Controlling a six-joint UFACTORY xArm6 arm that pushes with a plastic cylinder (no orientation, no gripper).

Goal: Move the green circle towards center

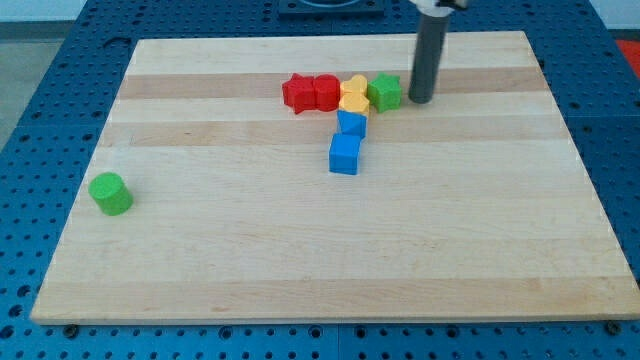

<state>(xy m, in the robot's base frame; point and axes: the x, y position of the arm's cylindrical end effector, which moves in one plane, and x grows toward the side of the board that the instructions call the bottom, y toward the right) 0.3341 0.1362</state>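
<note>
The green circle [110, 193] is a short green cylinder standing alone near the board's left edge, in the lower left of the view. My tip [420, 100] rests on the board at the upper right of centre, just right of a green star-shaped block [385, 92], close to it or touching it. The tip is far from the green circle, most of the board's width away.
A cluster lies at the upper middle: two red blocks [311, 94] side by side, two yellow blocks [354, 96], then the green star. Two blue blocks [351, 124] [344, 155] run down from the yellow ones. The wooden board [320, 270] sits on a blue perforated table.
</note>
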